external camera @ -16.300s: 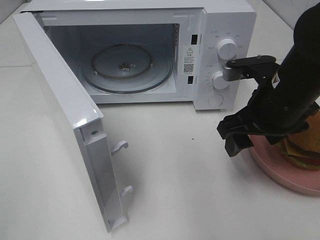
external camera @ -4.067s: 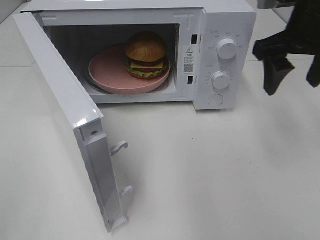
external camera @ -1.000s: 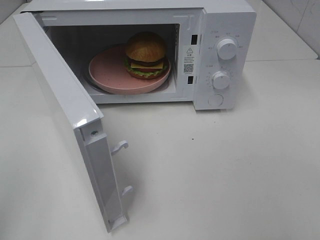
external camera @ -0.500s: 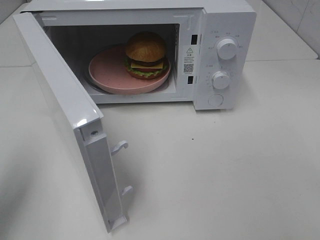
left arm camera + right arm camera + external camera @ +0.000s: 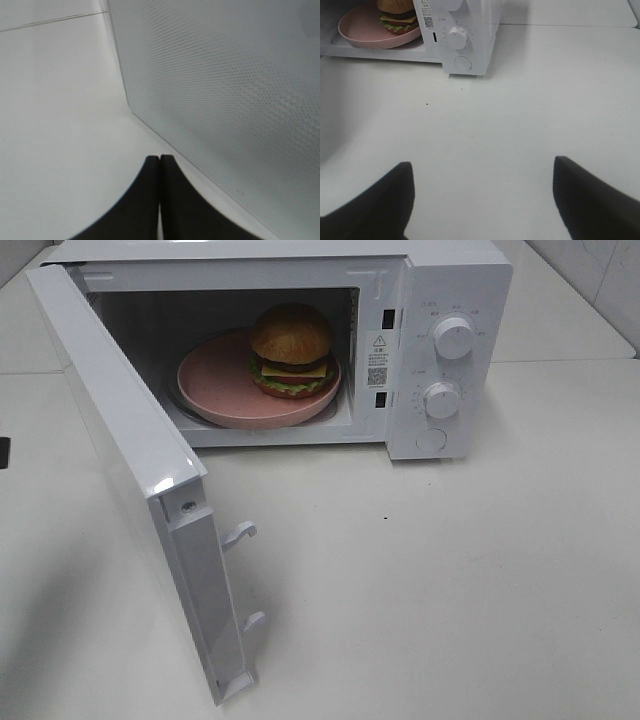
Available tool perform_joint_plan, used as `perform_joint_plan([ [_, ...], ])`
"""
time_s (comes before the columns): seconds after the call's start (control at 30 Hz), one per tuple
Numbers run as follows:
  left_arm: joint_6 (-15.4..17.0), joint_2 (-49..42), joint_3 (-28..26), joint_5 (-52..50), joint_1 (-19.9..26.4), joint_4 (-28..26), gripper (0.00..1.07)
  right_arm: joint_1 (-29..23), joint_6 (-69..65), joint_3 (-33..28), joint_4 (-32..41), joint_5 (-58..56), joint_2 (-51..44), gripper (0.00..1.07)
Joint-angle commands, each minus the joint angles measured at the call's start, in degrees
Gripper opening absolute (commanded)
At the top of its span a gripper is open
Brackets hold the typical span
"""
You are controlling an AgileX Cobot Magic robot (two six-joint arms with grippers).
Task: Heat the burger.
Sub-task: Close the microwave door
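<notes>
Close in on the left claw — its two dark fingers are pressed flat together, hanging over the desk just beside the dotted panel of the door. Whether it touches that panel I can't tell. Over to the right claw, and that one is spread wide, fingers far apart and gripping nothing, with white desk under the gap and the microwave well ahead of it. From the high camera, the nearest thing is the free edge of the door, swung fully open toward the left, with two white hooks sticking out of that edge, one above the other. Past the door's edge comes a wide stretch of desk, then the microwave itself — control panel on the right, a round button at the bottom, a lower knob above it and an upper knob above that. Inside the open cavity sits a pink plate. The burger stands upright on the plate's right half, bun on top, cheese and lettuce showing, close to the cavity's right wall.
</notes>
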State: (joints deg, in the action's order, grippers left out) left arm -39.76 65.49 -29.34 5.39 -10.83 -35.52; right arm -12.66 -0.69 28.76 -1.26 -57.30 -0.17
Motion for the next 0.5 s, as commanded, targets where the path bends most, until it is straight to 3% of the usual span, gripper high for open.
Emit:
perform_joint_plan([
  [0.03, -0.23, 5.21, -0.23, -7.73, -4.07, -0.86, 0.00, 0.06, 0.69, -0.23, -0.11, 0.00, -1.49, 0.72],
  [0.5, 0.00, 16.39, -7.45, -8.65, -9.22, -1.09, 0.00, 0.06, 0.69, -0.23, -0.11, 0.00, -1.49, 0.72],
])
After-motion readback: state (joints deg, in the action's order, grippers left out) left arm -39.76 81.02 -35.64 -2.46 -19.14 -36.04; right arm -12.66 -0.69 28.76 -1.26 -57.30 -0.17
